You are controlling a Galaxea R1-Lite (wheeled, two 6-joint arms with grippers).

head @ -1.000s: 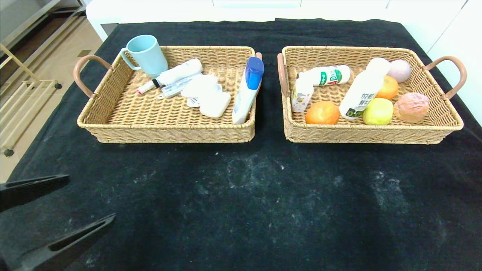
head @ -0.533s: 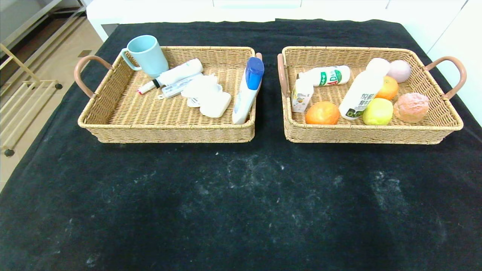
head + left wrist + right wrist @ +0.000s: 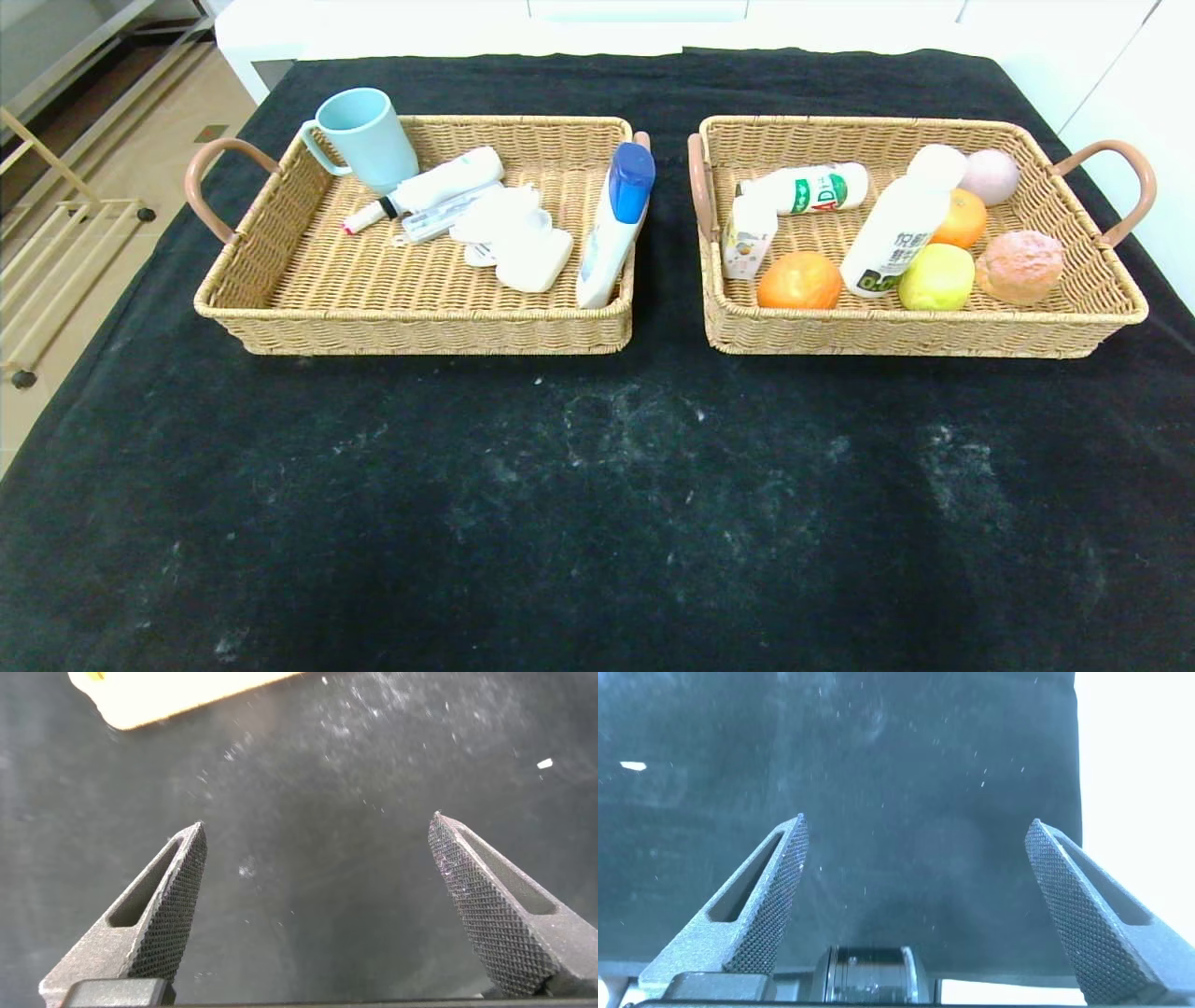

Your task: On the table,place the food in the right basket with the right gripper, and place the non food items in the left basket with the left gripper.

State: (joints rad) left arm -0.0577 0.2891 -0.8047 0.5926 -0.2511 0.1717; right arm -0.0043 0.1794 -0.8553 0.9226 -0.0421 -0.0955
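The left basket [image 3: 411,329] holds a light blue cup [image 3: 366,138], a white tube [image 3: 429,187], white soft items [image 3: 513,238] and a blue-capped white bottle [image 3: 614,219]. In the right basket [image 3: 920,334] lie two white bottles [image 3: 892,233], a small carton [image 3: 747,243], oranges [image 3: 799,280], a green apple [image 3: 936,277], a bun [image 3: 1019,266] and a pale ball [image 3: 990,175]. Neither arm shows in the head view. My left gripper [image 3: 318,833] hangs open over bare black cloth, with a corner of the left basket [image 3: 168,695] beyond it. My right gripper [image 3: 917,831] is open over bare cloth too.
A black cloth [image 3: 597,504] covers the table, dusted with white specks. The cloth's edge and a white surface [image 3: 1134,812] show beyond the right gripper. Floor and a wooden rack [image 3: 47,252] lie off the table's left side.
The left gripper's dark fingers, visible at the lower left of the head view a second ago, have withdrawn out of that view. The baskets and their contents have not moved.
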